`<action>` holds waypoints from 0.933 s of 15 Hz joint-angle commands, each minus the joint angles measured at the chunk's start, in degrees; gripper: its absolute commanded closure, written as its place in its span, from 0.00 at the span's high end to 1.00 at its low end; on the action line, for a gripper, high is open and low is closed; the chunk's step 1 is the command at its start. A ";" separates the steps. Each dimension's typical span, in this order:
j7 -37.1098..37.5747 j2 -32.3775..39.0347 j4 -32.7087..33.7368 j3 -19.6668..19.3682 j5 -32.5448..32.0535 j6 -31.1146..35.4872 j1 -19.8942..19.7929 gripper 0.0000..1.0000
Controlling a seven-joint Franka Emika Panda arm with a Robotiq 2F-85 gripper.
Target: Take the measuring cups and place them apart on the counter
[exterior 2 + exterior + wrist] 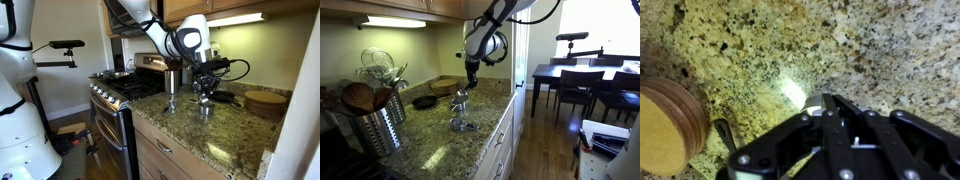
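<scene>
Progress check on this one: under way, by my read. In an exterior view my claw (471,80) hangs over the speckled granite counter (430,140), a bit in front of the black skillet (425,101). It's pinched together on what looks like one of the measuring cups (461,100). The shiny cup dangles below it, above another that stands on the stone. One silver piece looks split off and parked by itself already. So the rest of the "place them apart" part is left to do, one cup at a time I guess.

Stuff I can't make out:
- How many cups there are, or whether a ring ties them together. Way too small in both exterior views.
- The wrist view is mostly my own black fingers (870,135), with a sliver of silver at the tips and a glare spot on the stone. The cups themselves are hidden under me.
- A round wooden thing (665,125) is cut off at the frame edge there.
- A small metal piece (170,103) stands near the stove (125,88). Can't say if it's a cup.
</scene>
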 commanded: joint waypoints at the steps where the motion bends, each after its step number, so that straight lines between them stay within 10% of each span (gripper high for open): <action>1: 2.22 -4.32 -5.16 -0.97 0.36 0.39 0.56 0.07; 14: 4.79 -6.00 -6.38 -1.71 -0.46 0.01 0.86 0.07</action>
